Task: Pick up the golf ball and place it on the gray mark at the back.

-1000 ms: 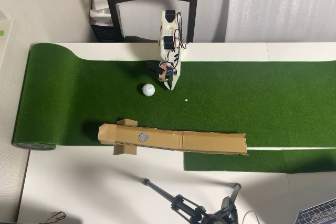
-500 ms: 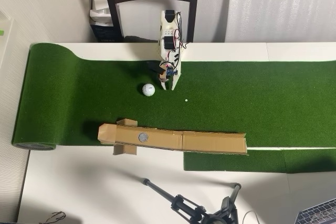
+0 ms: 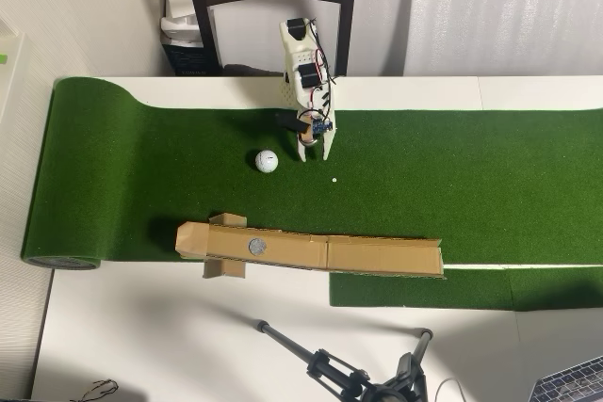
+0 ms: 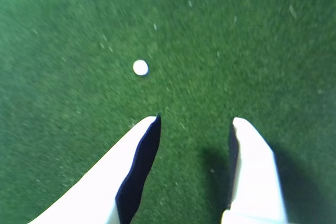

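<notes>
One golf ball (image 3: 267,161), one gray mark (image 3: 256,246), one white dot (image 3: 334,179).

This looks like a room in a home set up as a hobby robotics corner. A dark wooden dining chair (image 3: 271,7) stands at the back edge of the white bench (image 3: 141,336), with pale curtains (image 3: 499,11) behind it. A green putting mat (image 3: 452,176) lies rolled out across the bench, and a camera tripod (image 3: 349,369) lies near its front edge.

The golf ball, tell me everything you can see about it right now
The golf ball is a small white sphere with a faint dark mark on top, resting on the green turf. In the overhead view it sits just left of the open gripper, apart from it and untouched. The wrist view does not show it. It lies above the cardboard strip bearing the gray mark.
</notes>
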Controlling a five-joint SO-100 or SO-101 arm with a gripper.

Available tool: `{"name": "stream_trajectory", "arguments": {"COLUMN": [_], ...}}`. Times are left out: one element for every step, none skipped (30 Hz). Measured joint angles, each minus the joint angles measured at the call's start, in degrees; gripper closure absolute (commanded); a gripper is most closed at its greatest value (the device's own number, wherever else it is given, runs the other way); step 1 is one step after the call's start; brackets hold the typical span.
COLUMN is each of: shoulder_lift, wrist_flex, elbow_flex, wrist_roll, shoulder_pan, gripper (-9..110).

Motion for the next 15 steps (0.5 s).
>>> {"name": "stream_trajectory", "arguments": {"shoulder_lift": [0.0,0.0,0.0,0.0,0.0,0.0,0.0,0.0,0.0,0.0,0.0,0.0,0.0,0.0,0.0], "wrist_flex": [0.0,0.0,0.0,0.0,0.0,0.0,0.4,1.4,2.4,3.3,4.1,4.7,5.4,6.5,7.6], "elbow_flex": [-1.1,-2.2,-3.3,-4.3,-5.4,-6.3,-7.2,-8.3,-9.4,-10.5,-11.8,-13.1,-14.3,-15.9,-17.4], "wrist_roll": [0.0,0.0,0.0,0.0,0.0,0.0,0.0,0.0,0.0,0.0,0.2,0.4,0.5,0.4,0.2], "shoulder_pan": [0.0,0.0,0.0,0.0,0.0,0.0,0.0,0.0,0.0,0.0,0.0,0.0,0.0,0.0,0.0], "gripper": [79,79,79,79,79,79,79,79,79,79,79,79,79,79,79]}}
